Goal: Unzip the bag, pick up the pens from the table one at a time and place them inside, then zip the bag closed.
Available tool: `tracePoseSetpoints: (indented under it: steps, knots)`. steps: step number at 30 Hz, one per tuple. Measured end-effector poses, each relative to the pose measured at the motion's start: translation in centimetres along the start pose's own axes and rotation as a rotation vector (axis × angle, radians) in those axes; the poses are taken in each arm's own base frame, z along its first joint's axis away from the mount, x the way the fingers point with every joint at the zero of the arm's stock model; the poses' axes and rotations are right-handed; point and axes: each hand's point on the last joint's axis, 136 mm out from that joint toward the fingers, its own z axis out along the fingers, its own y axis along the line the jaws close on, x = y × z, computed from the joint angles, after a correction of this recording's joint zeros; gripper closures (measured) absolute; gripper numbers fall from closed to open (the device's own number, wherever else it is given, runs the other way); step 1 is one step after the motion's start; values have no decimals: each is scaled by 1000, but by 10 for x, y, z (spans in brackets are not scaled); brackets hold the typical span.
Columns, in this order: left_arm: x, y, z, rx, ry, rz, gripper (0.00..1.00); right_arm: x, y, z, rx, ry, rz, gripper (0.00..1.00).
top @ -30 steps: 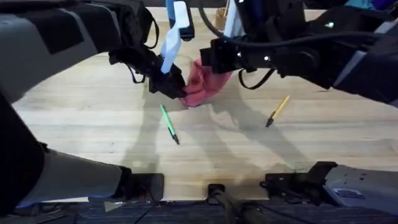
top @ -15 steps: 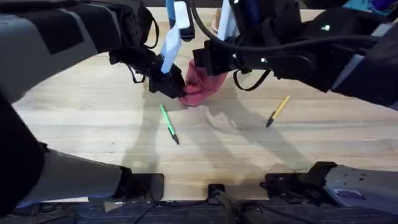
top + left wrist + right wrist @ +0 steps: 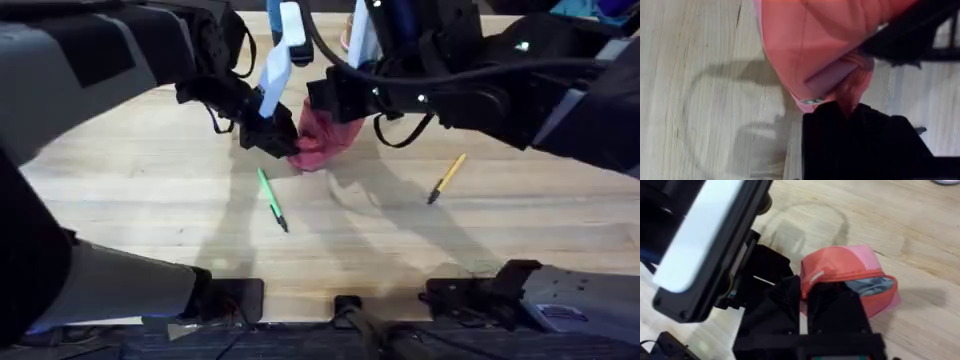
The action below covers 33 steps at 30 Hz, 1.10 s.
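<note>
The pink-red bag hangs above the table at the far middle, held between both arms. My left gripper is shut on the bag's left end; the black fingers pinch a fold of its fabric. My right gripper is shut on the zipper at the top edge of the bag, whose mouth gapes and shows grey lining. The green pen lies just in front of the bag. The yellow-orange pen lies farther to the right.
A tan container stands at the table's far edge behind the bag. Both arms crowd the space above the bag. Bare wood stretches in front of the pens down to the arm bases.
My right gripper has slid left along the bag's top edge, toward the left gripper. The left gripper and both pens have stayed put.
</note>
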Motion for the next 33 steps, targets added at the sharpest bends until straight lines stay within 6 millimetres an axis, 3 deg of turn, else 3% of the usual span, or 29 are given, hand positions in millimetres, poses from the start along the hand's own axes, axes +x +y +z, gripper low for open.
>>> tracePoseSetpoints:
  steps: [8, 11, 14, 15, 30, 33]
  knots:
    - [-3, 1, 0, -1, -18, 6, 959, 3, -4, 0, 21, 11, -1, 637]
    - [-5, 1, 0, -2, -24, 9, 959, 8, -6, 0, 29, 30, 4, 439]
    - [-7, 2, 0, -4, -38, 14, 959, 14, -12, 0, 38, 59, 14, 48]
    - [-8, 2, 0, -3, -43, 15, 959, 16, -15, 1, 47, 70, 19, 17]
    - [-10, 2, 0, -1, -50, 17, 959, 20, -28, 5, 74, 96, 47, 5]
    - [-12, 2, 0, 1, -61, 19, 959, 15, -43, -1, 93, 91, 56, 5]
